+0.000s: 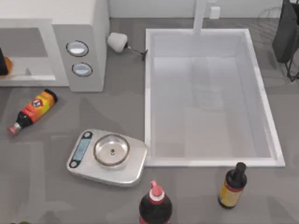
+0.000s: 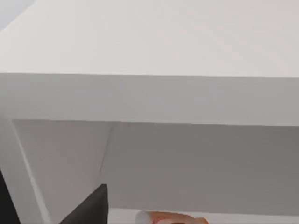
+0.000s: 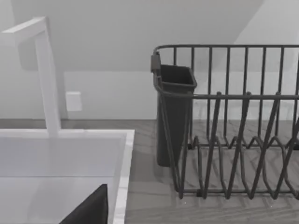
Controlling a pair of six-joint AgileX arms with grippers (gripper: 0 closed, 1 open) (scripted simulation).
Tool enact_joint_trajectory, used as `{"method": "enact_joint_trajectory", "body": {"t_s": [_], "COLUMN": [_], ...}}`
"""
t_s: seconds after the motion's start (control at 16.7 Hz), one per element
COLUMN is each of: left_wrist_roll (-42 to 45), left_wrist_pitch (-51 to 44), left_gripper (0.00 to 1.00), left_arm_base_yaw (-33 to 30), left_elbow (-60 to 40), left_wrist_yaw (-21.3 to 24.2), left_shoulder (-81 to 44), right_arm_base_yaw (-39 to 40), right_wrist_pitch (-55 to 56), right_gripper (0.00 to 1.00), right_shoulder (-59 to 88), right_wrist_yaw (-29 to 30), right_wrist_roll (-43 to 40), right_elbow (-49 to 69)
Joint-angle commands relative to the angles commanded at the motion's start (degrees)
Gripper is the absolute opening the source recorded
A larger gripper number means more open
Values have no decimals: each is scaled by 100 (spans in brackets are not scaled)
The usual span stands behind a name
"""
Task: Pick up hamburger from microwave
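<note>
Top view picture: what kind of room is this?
Most likely a kitchen counter: there is a white microwave, a sink with a faucet, and a silver kitchen scale.

No text, brand, number or sign can be read anywhere. The red-orange bottle [image 1: 32,111] lying on the worktop [image 1: 56,196] at the left carries a yellow and dark label, but its marks cannot be made out. The dark bottle [image 1: 232,186] standing near the sink's front right corner has a yellow label, also unreadable. The scale [image 1: 107,156] has a bluish display that shows no digits. The two microwave dials [image 1: 78,48] bear no markings.
</note>
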State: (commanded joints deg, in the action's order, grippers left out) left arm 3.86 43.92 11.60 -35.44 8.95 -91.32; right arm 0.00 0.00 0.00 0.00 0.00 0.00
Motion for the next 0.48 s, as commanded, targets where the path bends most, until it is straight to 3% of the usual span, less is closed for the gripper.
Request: {"method": "enact_joint_trajectory", "body": {"t_s": [0.48], "left_wrist_roll": [169], "left_wrist_pitch": [1846], "left_gripper": [100], "left_arm_base_yaw": [314], "left_elbow": [-1391], "left_wrist_yaw": [451], "left_shoulder": [-3847], "right_arm_base_yaw": [0], "right_wrist_pitch": [0], "right_gripper": [100], "right_shoulder": [0], "right_wrist_yaw": [0], "right_wrist_roll": [0], "right_elbow": [0]}}
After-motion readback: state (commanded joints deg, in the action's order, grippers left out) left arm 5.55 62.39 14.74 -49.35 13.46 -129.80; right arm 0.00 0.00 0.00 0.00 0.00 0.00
